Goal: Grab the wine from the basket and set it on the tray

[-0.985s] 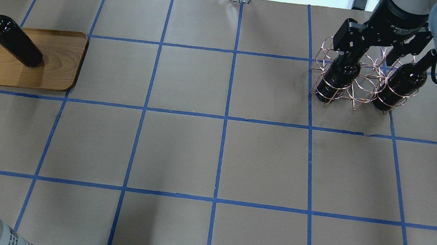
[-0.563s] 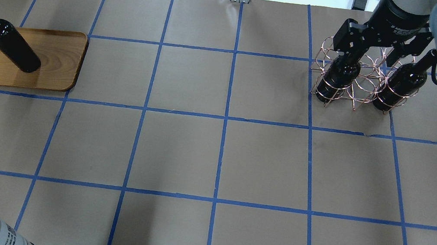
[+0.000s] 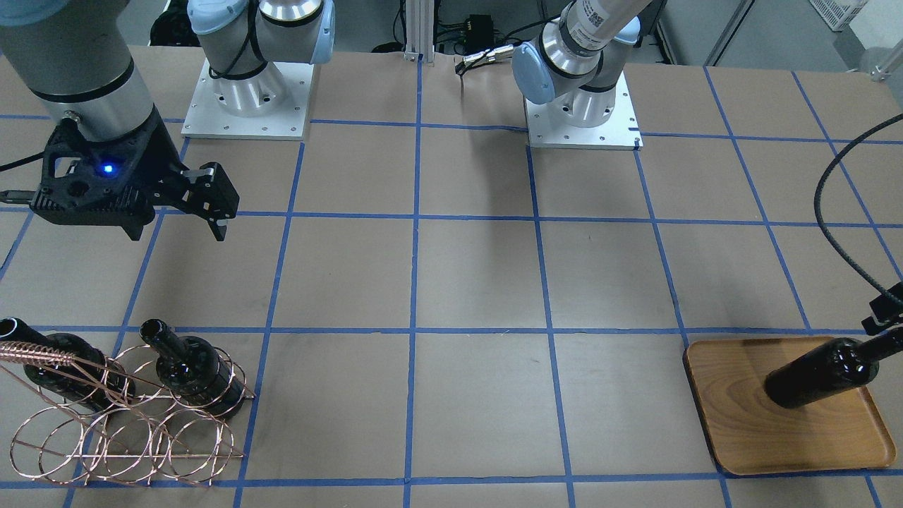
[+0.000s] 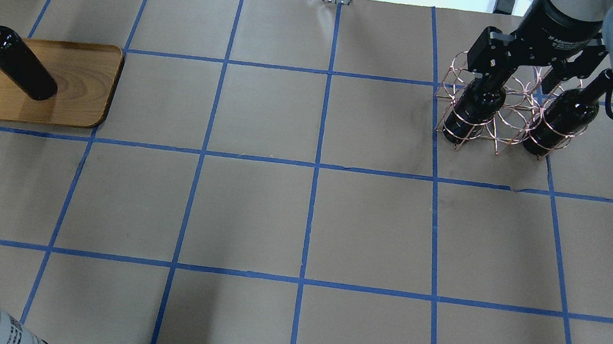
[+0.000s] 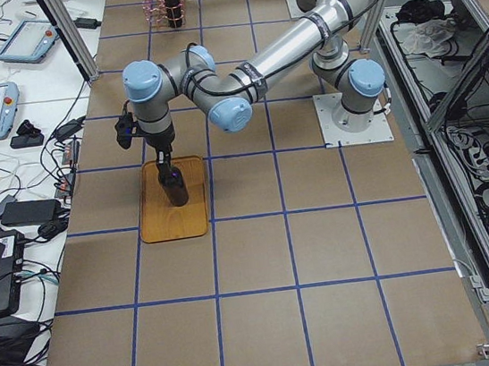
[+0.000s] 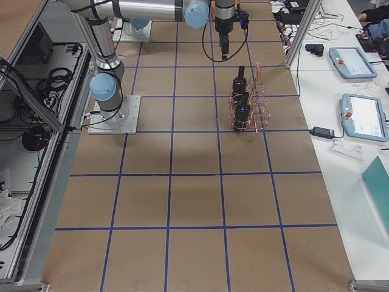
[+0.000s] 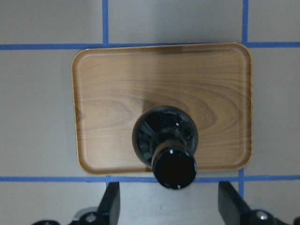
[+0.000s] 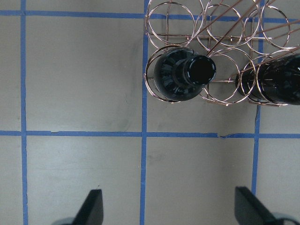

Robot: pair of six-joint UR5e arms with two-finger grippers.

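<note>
On the counter (image 4: 304,227), a brown surface ruled into squares by blue tape, the items are listed by size.

1. Right arm (image 3: 85,77): grey with a black wrist, raised over the counter's right end on the robot's side of the basket.
2. Left arm (image 5: 248,74): grey with pale blue joints, stretched out to the tray.
3. Basket (image 3: 141,430): copper wire loops with a coiled handle. It sits by the counter's edge opposite the robot, toward the right end.
4. Tray (image 4: 82,75): orange-brown wood with rounded corners, lying flat by the same edge toward the left end.
5. Wine bottle (image 4: 19,65): glossy black, standing upright on the tray.
6. Two more bottles (image 3: 190,370) (image 3: 63,367): each stands neck up in a loop of the basket, one loop apart.
7. Right fingers (image 8: 92,208): spread wide and holding nothing, above bare counter just beside the basket.
8. Left fingers (image 7: 111,206): spread wide, one on each side of the bottle's neck on the tray. In the wrist view they are clear of the glass.
</note>
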